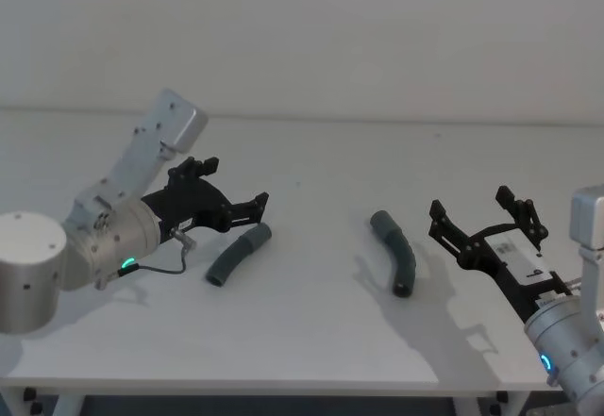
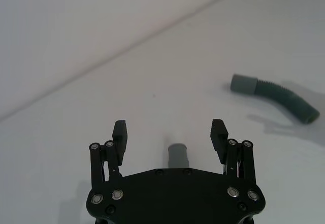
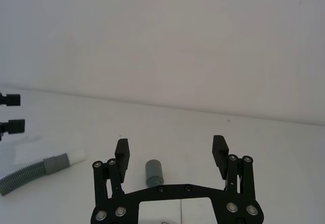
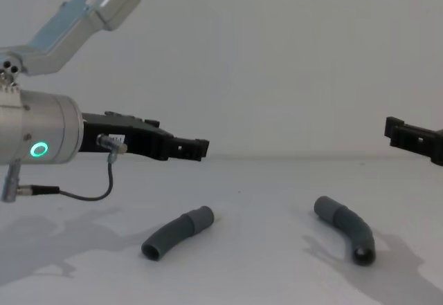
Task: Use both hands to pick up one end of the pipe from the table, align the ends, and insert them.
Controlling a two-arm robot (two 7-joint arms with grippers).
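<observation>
Two dark grey curved pipe pieces lie apart on the white table (image 1: 311,341). The left piece (image 1: 240,255) has its cuff toward the middle, where a white tip (image 3: 77,155) shows. My left gripper (image 1: 231,186) hovers open just above and behind it, and its cuff (image 2: 178,155) appears between the spread fingers. The right piece (image 1: 395,251) lies with its hollow mouth toward me. My right gripper (image 1: 474,207) hangs open to the right of that piece without touching it, with the cuff (image 3: 154,171) in line between the fingers. Both grippers are off the table, as seen from the chest: left gripper (image 4: 196,146), right gripper (image 4: 400,131).
The table's front edge (image 1: 283,385) runs well away from both grippers. A plain white wall (image 1: 302,29) stands behind the table. A thin cable (image 4: 97,193) loops under the left wrist.
</observation>
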